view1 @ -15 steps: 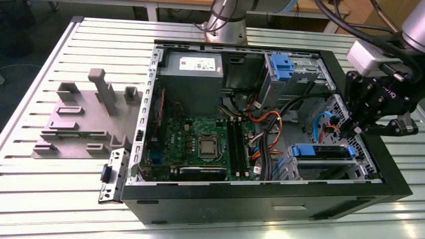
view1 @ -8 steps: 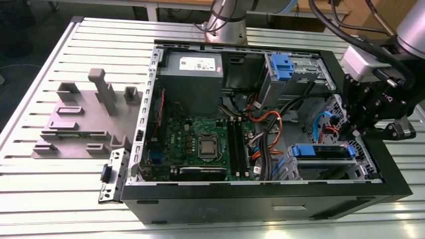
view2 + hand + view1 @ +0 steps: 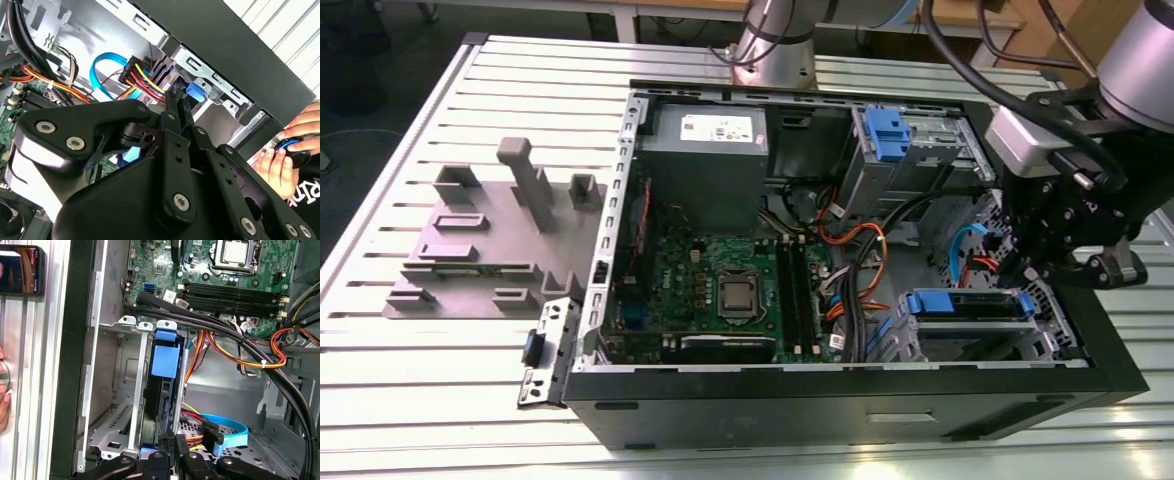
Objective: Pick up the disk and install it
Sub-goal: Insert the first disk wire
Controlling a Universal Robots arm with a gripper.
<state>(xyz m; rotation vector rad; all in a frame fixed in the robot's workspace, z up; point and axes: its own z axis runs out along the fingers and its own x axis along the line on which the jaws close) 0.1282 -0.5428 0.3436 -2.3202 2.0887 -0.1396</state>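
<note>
Disk (image 3: 162, 390) seated between cage rails (image 3: 139, 390)

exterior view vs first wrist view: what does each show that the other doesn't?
Exterior view alone: the grey fixture block on the slatted table, the arm's base, and the grey power supply. First wrist view alone: a phone on the table and a person's hand at the edge. Both: the open case, motherboard, and the blue-railed disk in its bay.
</note>
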